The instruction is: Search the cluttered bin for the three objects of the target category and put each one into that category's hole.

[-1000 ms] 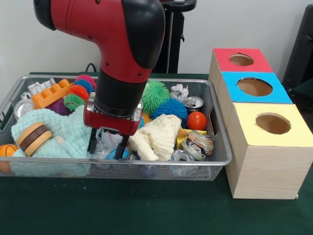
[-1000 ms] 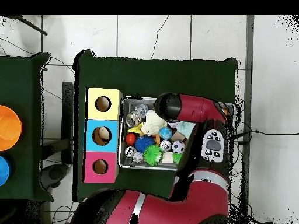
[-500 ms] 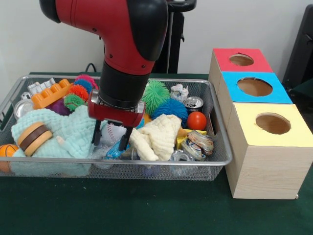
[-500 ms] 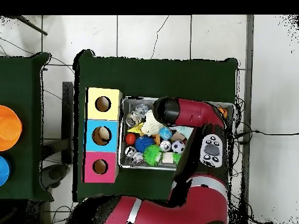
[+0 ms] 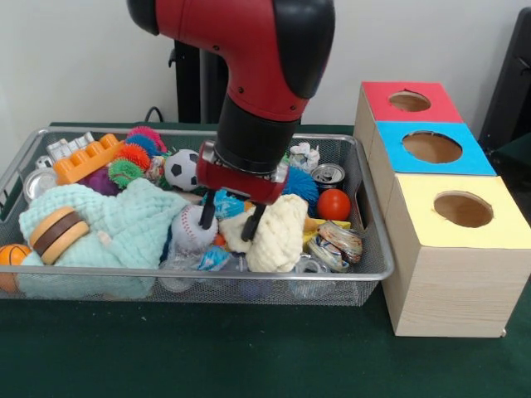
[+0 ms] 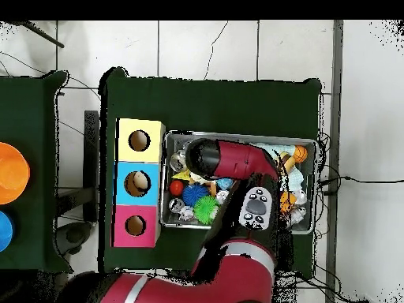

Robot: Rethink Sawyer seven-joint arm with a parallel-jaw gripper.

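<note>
Bin (image 5: 365,269) of silver wire mesh sits on the green bench (image 5: 249,348), filling the left and centre of the front view, with its right end just beside the three wood-grain boxes.

Left to right in the front view:
- Far-left end: a basketball-patterned ball (image 5: 10,259) against the near rim, a brown-and-tan ring toy (image 5: 56,230) on a mint-green cloth (image 5: 124,228), and an orange block (image 5: 87,159) and spiky balls at the far side.
- Centre-left: a soccer ball (image 5: 180,168) toward the far side and a baseball (image 5: 193,230) nearer the camera, just left of the gripper.
- Centre: the gripper (image 5: 231,217) hangs low inside the bin. Its fingers are spread fully, with nothing visibly clamped between them. The left tip is at the baseball's right side and the right tip touches the cream cloth (image 5: 278,232).
- Right of the gripper: a blue spiky ball (image 5: 305,187), a red ball (image 5: 333,204), a can (image 5: 328,175) and a striped disc (image 5: 336,242).
- Right of the bin: the boxes, with the yellow hole (image 5: 463,209) nearest, the blue hole (image 5: 431,147) in the middle and the red hole (image 5: 409,101) farthest.

Key relation: the holes all lie to the gripper's right, beyond the bin's right rim. Anything picked here must be lifted clear of that rim before it travels right. The target category isn't evident from the frames. If it's balls, the baseball is the closest candidate, just left of the gripper and slightly nearer. The red ball is to the right, on the box side.

The overhead view hides the gripper under the arm, so it gives no check on finger spacing.
</note>
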